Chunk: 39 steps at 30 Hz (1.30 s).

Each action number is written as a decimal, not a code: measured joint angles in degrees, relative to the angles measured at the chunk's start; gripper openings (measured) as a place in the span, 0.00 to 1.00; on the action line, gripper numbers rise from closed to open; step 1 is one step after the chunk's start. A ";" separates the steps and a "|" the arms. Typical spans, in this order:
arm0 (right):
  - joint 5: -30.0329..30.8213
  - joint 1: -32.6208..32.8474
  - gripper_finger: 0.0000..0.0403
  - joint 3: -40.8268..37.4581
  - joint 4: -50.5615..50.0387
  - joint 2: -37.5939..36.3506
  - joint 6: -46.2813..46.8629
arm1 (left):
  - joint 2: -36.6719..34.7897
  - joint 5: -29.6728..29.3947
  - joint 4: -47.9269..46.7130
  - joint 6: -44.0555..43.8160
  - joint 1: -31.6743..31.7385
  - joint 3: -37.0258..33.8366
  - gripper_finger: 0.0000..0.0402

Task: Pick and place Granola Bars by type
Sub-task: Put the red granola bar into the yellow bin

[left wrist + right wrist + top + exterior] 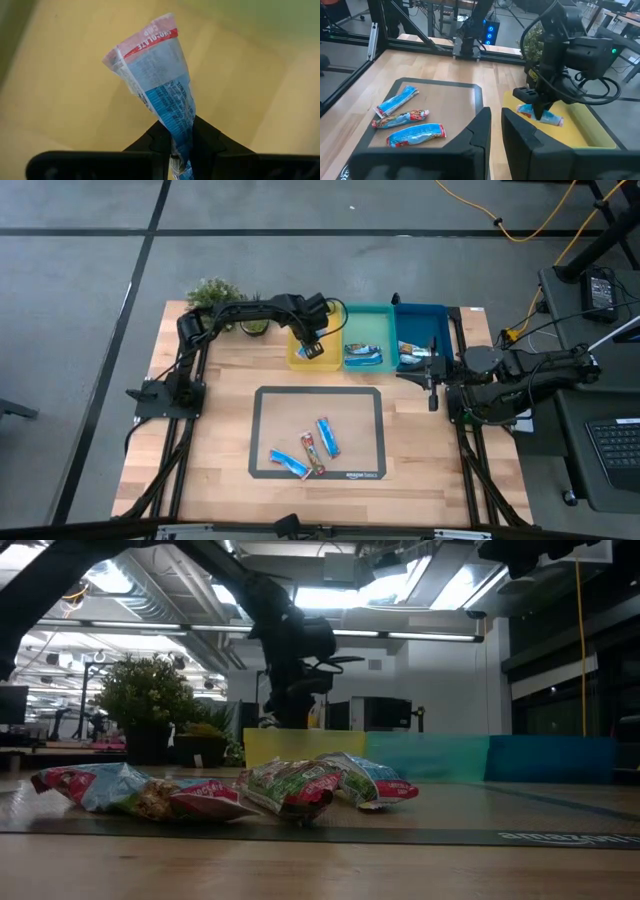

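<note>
My left gripper [310, 348] is over the yellow tray [296, 360], shut on a blue granola bar with a red end [155, 65]; the right wrist view shows this bar [552, 119] low over the tray. Three more bars lie flat on the dark-rimmed mat: a blue one [288, 464], a red and blue one [313, 454] and a blue one [328, 437]. Other bars lie in the teal tray [363, 356] and the blue tray [410, 357]. My right gripper [432, 385] waits by the blue tray's near edge, fingers [481, 131] almost together, holding nothing. My left gripper pinches the bar between its two fingers at the blue part [181, 131], coming from above and pointing down. The red end [150, 40] sticks out beyond the fingertips. The wrapper is crumpled in the hold. Whether the bar touches the tray floor, I cannot tell.
The yellow, teal [368, 315] and blue [420, 315] trays stand side by side along the table's far edge. A potted plant [215, 293] stands at the far left corner. Bare wood lies left and right of the mat [262, 430].
</note>
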 joint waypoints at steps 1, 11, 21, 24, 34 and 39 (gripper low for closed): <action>0.01 0.00 0.12 0.00 -0.02 0.00 -0.02 | 0.00 0.00 -0.15 0.02 -0.02 0.00 0.11; 0.02 0.00 0.12 0.00 -0.04 0.00 -1.05 | 0.00 -0.04 -0.78 0.11 0.00 0.00 0.11; 0.04 0.00 0.12 0.00 -0.04 0.00 -1.52 | 0.00 -1.52 -1.83 0.47 -0.01 0.00 0.28; 0.04 0.00 0.12 0.00 -0.04 0.00 -1.51 | -0.12 -1.53 -2.48 0.49 -0.02 0.27 0.33; 0.04 0.01 0.12 0.00 -0.11 -0.02 -1.53 | -5.55 -0.04 -11.26 3.96 -4.40 10.93 0.35; 0.02 0.02 0.12 0.00 -0.61 -0.02 -1.50 | -15.89 2.17 -12.04 0.95 -7.30 11.47 0.35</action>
